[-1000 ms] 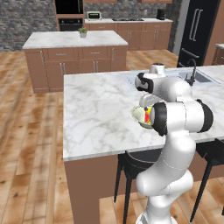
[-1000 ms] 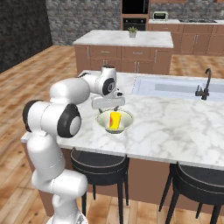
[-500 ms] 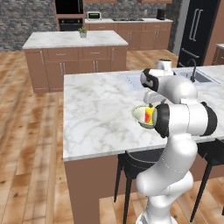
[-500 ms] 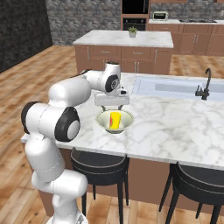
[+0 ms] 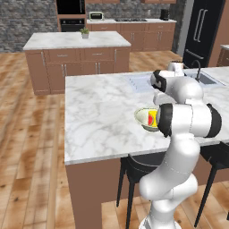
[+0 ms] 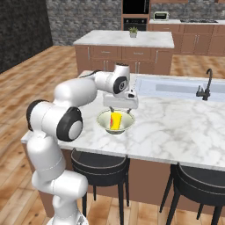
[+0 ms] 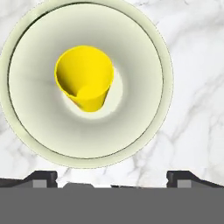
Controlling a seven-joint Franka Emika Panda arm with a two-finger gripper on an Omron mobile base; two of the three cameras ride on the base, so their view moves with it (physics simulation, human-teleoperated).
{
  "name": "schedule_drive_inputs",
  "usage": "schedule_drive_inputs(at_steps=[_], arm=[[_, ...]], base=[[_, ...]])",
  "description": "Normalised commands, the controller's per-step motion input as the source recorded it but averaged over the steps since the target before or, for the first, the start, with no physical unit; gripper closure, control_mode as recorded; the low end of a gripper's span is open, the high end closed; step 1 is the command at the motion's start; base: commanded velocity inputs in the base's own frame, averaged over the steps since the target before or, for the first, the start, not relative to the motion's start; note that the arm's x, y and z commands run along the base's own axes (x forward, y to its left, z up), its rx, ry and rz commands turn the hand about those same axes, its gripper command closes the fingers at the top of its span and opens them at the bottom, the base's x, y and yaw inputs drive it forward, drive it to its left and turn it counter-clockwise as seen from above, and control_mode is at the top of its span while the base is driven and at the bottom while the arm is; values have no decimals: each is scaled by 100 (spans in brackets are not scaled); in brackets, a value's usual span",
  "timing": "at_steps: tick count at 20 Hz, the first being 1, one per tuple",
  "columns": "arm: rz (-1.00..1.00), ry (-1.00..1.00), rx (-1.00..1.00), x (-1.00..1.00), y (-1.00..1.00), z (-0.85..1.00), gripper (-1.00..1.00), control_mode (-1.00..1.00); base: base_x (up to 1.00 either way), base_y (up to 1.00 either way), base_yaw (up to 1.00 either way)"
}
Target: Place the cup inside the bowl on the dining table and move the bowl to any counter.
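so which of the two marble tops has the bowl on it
The near one, the dining table with the inset sink and black faucet. The bowl sits near its front edge with the cup inside. The far island carries a small plant.

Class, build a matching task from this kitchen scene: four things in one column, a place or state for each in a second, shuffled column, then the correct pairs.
Things
1. small bright yellow cup
2. wide pale cream bowl
3. two-finger gripper
4. black faucet

Places or states
A. open, above the bowl
B. beside the inset sink
C. standing inside the bowl
D. on the white marble dining table, near its front edge

Pairs: 1-C, 2-D, 3-A, 4-B
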Motion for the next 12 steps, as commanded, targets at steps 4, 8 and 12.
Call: schedule_drive_inputs(at_steps=[4,8,12], arm=[[-29,0,8,0,-42,0,-100,-100],[-28,0,16,-3,-34,0,-100,-100],[-24,0,28,-4,-32,0,-100,-100]], base=[[0,0,0],[0,0,0],[0,0,0]])
